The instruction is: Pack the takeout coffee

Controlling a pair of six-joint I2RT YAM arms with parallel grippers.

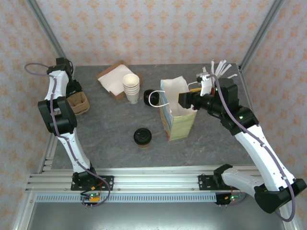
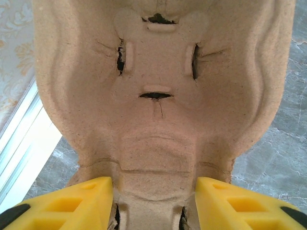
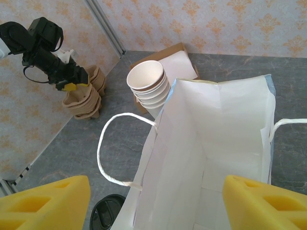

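Nearest the arm bases, takeout coffee (image 1: 142, 136): sitting upright and lidded on the table (image 1: 105, 143), apart from the bag, waiting to be lifted in.
Paper bag (image 1: 181, 125): standing open-mouthed, ready for loading.
Right gripper (image 3: 157, 203): hovering at the bag's mouth, jaws spread wide and gripping nothing, probably guarding the opening.
Left gripper (image 2: 154, 201): straddling the pulp cup carrier (image 2: 153, 72) at far left; I cannot tell whether it is pinching.
Cup stack (image 1: 131, 86): standing idle beyond.

Grey marbled table (image 1: 110, 148), peach patterned walls (image 1: 158, 28), aluminium frame (image 1: 47, 28)
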